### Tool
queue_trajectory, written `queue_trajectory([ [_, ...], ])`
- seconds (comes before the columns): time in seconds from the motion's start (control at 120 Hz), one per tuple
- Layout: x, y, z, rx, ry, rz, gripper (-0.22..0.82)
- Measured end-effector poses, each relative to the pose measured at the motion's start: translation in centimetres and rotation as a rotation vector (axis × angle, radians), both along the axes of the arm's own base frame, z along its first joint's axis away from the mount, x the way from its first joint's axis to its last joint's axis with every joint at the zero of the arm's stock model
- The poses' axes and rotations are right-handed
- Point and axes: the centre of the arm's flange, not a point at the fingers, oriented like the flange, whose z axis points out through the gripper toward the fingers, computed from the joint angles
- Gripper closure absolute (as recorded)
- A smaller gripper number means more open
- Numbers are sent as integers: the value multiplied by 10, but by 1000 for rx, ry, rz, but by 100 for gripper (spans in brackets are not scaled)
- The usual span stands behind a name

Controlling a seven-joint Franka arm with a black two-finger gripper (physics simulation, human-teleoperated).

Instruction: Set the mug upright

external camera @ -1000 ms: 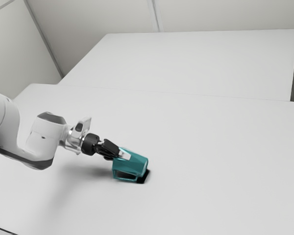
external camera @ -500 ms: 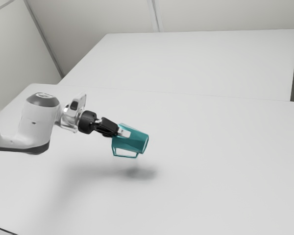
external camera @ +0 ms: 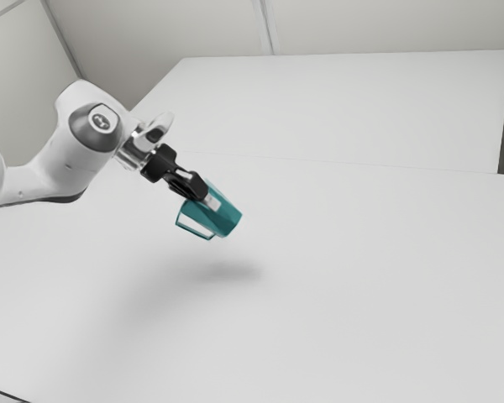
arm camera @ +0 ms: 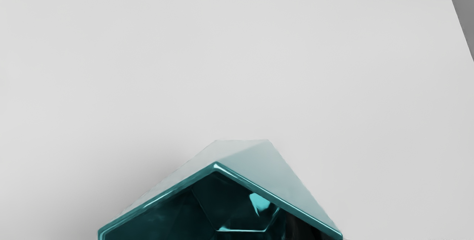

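Pale walls [external camera: 386,25] stand behind a broad white desk [external camera: 361,294], where a soft shadow [external camera: 227,272] lies beneath the teal mug [external camera: 225,220]. Clear of the surface, the mug hangs tilted, pinched in the black gripper [external camera: 210,201], its base slanting down toward the exterior view's right. Its handle [external camera: 196,232] juts out toward the exterior view's left, and the wrist view looks into its angular mouth [arm camera: 166,214].

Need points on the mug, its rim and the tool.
Mug [external camera: 223,216]: exterior view, on the outer side wall.
Rim [arm camera: 216,165]: wrist view, on a corner of the mug's lip.
Tool [external camera: 211,201]: exterior view, midway between its fingertips, at the mug.
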Motion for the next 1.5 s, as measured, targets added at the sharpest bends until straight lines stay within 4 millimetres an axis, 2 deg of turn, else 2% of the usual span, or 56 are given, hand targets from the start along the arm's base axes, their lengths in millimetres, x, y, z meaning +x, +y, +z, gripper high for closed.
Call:
queue_trajectory([
  [0.067,6,-3,7,96,2,-13,79],
  [0.192,15,-7,2,212,34,-4,79],
  [0.492,19,-18,-11,392,79,30,79],
  [0.617,21,-15,-19,425,100,64,79],
  [0.925,20,17,-26,492,139,171,79],
  [1.275,27,12,-36,538,136,218,79],
  [1.5,33,14,-52,544,145,251,79],
])
